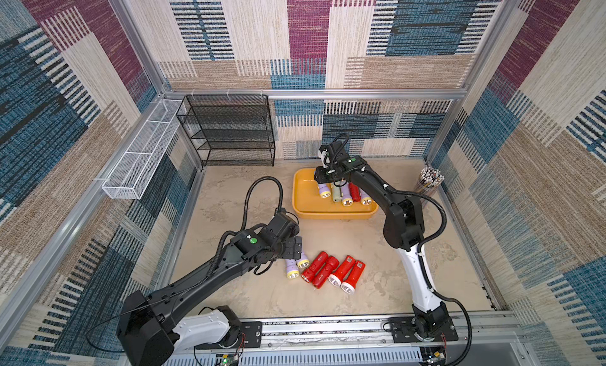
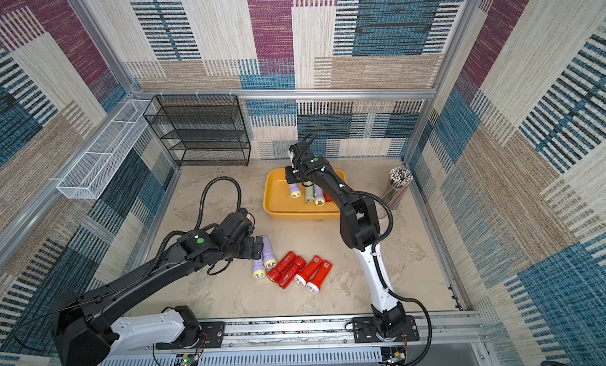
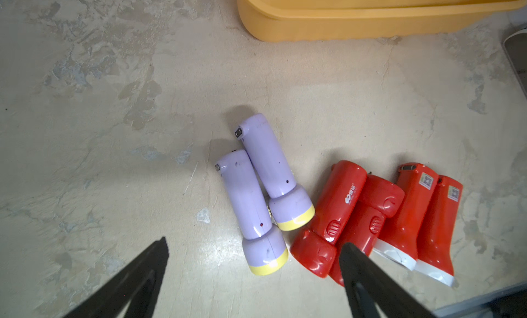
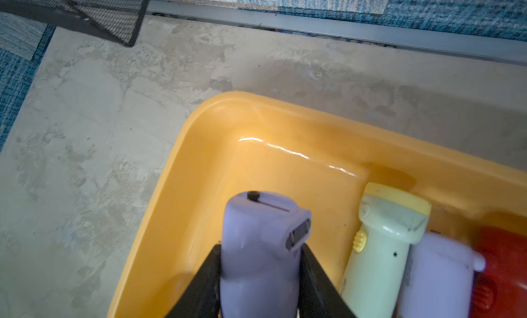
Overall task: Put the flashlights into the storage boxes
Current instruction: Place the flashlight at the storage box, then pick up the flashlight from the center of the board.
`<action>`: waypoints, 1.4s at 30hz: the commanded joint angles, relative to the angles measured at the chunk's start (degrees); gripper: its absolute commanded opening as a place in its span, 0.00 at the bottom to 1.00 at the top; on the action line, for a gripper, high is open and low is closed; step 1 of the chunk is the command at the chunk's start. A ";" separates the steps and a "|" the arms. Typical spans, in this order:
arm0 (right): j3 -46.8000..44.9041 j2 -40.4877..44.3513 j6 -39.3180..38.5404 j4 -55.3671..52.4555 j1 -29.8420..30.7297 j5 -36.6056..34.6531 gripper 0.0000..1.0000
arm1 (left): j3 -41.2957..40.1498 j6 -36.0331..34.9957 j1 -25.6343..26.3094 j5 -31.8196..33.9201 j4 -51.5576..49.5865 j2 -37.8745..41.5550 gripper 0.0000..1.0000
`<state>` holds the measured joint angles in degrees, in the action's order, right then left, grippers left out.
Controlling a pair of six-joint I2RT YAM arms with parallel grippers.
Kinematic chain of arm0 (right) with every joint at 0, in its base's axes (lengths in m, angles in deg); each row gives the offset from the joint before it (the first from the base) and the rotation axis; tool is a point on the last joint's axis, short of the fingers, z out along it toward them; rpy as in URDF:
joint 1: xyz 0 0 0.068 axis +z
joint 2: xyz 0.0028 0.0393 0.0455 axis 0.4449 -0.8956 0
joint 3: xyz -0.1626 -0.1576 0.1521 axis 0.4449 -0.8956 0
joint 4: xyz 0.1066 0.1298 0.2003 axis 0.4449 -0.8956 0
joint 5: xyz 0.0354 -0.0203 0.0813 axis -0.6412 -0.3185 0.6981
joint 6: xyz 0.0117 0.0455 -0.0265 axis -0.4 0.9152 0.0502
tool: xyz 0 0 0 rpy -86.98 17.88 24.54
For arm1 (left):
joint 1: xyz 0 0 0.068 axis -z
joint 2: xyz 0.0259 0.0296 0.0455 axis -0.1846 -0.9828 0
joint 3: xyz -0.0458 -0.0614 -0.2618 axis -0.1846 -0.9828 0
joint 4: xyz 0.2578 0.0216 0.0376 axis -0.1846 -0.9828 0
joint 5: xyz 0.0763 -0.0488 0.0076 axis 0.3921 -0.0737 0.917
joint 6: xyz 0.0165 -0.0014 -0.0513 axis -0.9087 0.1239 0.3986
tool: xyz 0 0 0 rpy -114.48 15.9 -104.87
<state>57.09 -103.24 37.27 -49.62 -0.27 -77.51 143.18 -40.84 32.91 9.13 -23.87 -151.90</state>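
The yellow-orange tray [image 1: 303, 197] [image 2: 278, 197] sits on the mottled surface [image 1: 255, 190], and everything else is placed from it

The right arm [image 1: 403, 216] reaches over the tray from its right end. Its jaws are clenched on the body of a lilac flashlight [image 4: 259, 245] [image 1: 324, 189], gripping it on both sides, with the tail end pointing at the tray's far wall and the yellow head toward the near wall. It is inside the tray's rim, above the bare part of the floor; whether it touches the floor I cannot tell.

Just beside it lie a pale green flashlight [image 4: 379, 251] with its yellow head to the far wall, another lilac one [image 4: 439, 273] and a red one [image 4: 502, 268], packed side by side. A top view shows one more lilac flashlight [image 1: 365, 198] at the right end of that row.

On the near side of the tray, well apart from it, six flashlights lie on the surface: two lilac [image 3: 251, 208] [image 3: 273, 171] touching each other, and four red [image 3: 330, 216] [image 3: 368, 216] [image 3: 405, 214] [image 3: 439, 231] in a tight fan.

The left arm [image 1: 196, 275] hangs over this group, its jaws released and spread wide, fingers [image 3: 142, 273] above the surface

Past the tray's far left corner stands a black mesh rack [image 1: 226, 131]; off its right end, a cup of pencils [image 1: 428, 180]
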 commanded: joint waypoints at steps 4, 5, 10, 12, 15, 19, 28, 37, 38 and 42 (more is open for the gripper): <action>6.09 -7.34 -0.29 -1.27 -1.86 2.01 0.43 | 1.66 -2.08 -1.57 -1.76 2.72 -5.27 0.97; 6.38 -8.02 -0.13 -1.10 -2.11 2.09 0.43 | 1.79 -2.25 -1.81 -2.01 2.98 -5.84 0.97; 6.53 -10.18 0.32 0.31 -3.28 2.41 0.44 | 3.26 -3.09 -2.75 -2.89 3.61 -9.09 0.96; 6.53 -10.46 0.43 0.61 -3.63 2.57 0.47 | 3.71 -3.30 -3.01 -3.18 3.84 -9.91 0.96; 6.54 -10.33 0.51 0.74 -3.70 2.67 0.53 | 4.08 -3.58 -3.34 -3.77 4.26 -10.86 0.96; 6.31 -9.18 0.52 0.66 -3.69 2.82 0.56 | 4.70 -3.58 -3.61 -4.22 3.90 -11.58 0.96; -2.78 3.09 0.42 3.47 -3.54 5.54 0.57 | 3.50 -2.05 -3.58 -4.21 2.88 -8.91 0.96; -32.16 24.32 0.32 12.18 0.55 6.32 0.59 | -2.66 3.89 -3.56 -6.19 2.21 -4.63 0.95; -35.85 26.49 0.32 12.91 1.28 5.67 0.59 | -3.63 4.63 -3.56 -6.41 2.20 -3.89 0.95; -48.95 35.07 1.23 16.02 3.59 5.90 0.59 | -7.07 7.28 -3.56 -6.60 2.09 -0.72 0.95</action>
<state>13.20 -72.42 37.16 -38.38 2.55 -71.52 137.63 -37.25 29.39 2.99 -21.31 -154.19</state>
